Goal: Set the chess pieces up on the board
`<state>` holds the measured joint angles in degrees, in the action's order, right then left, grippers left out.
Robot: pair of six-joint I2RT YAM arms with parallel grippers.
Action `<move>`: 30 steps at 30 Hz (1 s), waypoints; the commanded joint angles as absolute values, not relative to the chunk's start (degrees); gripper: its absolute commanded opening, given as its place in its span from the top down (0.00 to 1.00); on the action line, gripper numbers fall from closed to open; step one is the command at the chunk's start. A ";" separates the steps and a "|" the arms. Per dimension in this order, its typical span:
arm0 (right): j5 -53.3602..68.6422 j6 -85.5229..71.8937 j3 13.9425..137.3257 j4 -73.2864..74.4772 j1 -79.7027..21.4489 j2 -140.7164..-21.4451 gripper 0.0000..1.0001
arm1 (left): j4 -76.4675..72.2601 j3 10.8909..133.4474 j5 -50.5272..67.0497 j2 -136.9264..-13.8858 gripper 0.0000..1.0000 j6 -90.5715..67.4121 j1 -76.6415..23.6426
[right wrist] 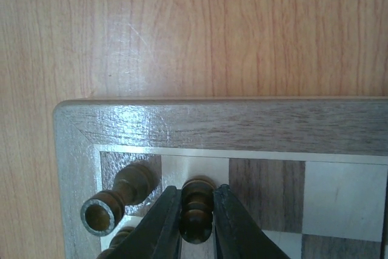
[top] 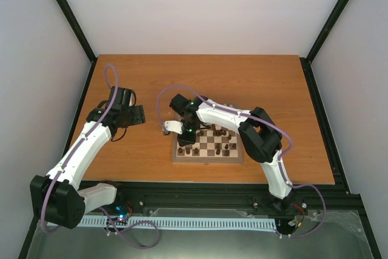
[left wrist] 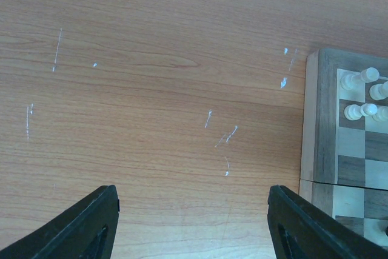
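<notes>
Black fingers of the right claw (right wrist: 196, 192) fill the foreground of the wrist view, closed snugly on a dark brown piece (right wrist: 196, 213) that stands between them over a light square of the board (right wrist: 242, 125). That square is the second in from a corner. Beside it, on the dark corner square, sits another dark piece (right wrist: 124, 195), its ringed end towards the lens and close to the left-hand finger. Whether the held piece's base already rests on the wood cannot be told from this angle.

From overhead, the right arm reaches across to the board's left end, where the board lies on the table (top: 242, 77) in front of the arm bases. More pieces are scattered over its squares. The left claw (left wrist: 193, 201) hangs over bare wood just off the board's edge, its fingers wide apart and holding nothing. A few cream pieces (left wrist: 357, 78) show on the nearest squares in its view.

The step in hand appears to be seating this second-row piece. To do it well, the piece probably needs to stay upright and centred on its square, with its base flat before the grip loosens. The fingers should part only a little, since the corner neighbour is within knocking range, and the claw should lift straight up rather than swing sideways.
</notes>
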<state>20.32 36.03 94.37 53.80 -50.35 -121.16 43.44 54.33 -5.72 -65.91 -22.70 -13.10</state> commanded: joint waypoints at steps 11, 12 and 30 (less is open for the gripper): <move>18.60 36.37 94.11 53.55 -50.27 -118.83 0.70 | 42.92 54.74 -4.88 -66.61 0.30 -21.63 -12.48; 18.75 36.45 94.09 53.67 -50.09 -118.48 0.69 | 42.92 54.74 -4.84 -66.66 0.30 -21.67 -12.48; 17.55 33.95 92.28 53.13 -38.33 -112.62 0.65 | 42.80 54.79 -3.62 -67.32 0.30 -21.35 -12.48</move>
<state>23.35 36.88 93.89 55.27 -40.29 -112.64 43.40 54.33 -4.40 -67.02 -22.63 -13.10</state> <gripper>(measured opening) 0.360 0.698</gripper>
